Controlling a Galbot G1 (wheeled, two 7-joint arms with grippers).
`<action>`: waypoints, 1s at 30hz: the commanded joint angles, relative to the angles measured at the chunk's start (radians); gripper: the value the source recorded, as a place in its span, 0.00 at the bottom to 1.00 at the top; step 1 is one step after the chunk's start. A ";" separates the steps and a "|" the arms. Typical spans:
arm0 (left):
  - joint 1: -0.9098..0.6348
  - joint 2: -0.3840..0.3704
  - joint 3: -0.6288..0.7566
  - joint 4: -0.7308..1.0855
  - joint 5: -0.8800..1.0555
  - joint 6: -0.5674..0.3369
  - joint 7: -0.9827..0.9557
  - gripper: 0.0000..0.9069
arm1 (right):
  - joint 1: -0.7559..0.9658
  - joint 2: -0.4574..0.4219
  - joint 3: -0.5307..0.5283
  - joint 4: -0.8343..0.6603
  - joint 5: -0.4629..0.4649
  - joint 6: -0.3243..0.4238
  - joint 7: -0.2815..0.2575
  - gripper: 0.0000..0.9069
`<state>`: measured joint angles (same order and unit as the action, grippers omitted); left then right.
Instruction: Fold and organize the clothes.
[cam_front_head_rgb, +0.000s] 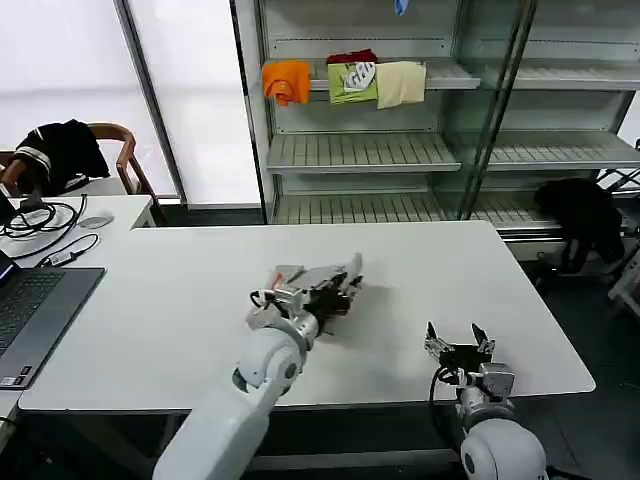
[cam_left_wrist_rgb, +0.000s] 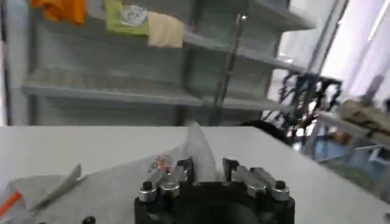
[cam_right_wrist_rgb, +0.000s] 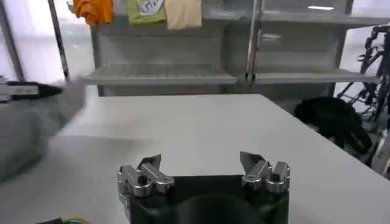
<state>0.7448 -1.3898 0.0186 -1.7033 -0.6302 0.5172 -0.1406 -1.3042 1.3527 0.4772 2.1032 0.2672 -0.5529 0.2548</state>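
On the white tabletop, left to right: the left gripper is at the light grey shirt, which lies bunched near the tabletop's middle, partly under that gripper. In the left wrist view a peak of cloth rises between the narrow fingers, though whether they hold it, and how firmly, seems hard to judge. A thin pinch could slip, dropping the fold askew, or drag the whole shirt along. Well apart, near the front edge, the right gripper waits spread wide and empty.
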 joint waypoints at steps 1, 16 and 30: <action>-0.046 -0.107 0.035 -0.006 -0.085 -0.089 -0.047 1.00 | 0.057 0.018 -0.050 -0.025 0.113 -0.010 0.016 1.00; -0.017 0.113 -0.141 -0.092 0.051 -0.002 -0.153 1.00 | 0.185 0.067 -0.178 -0.085 0.541 -0.025 0.261 1.00; 0.057 0.193 -0.201 -0.159 0.046 0.004 -0.159 1.00 | 0.201 0.095 -0.235 -0.090 0.571 -0.026 0.340 1.00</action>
<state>0.7673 -1.2545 -0.1407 -1.8233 -0.5950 0.5134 -0.2833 -1.1310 1.4312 0.2807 2.0246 0.7581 -0.5768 0.5328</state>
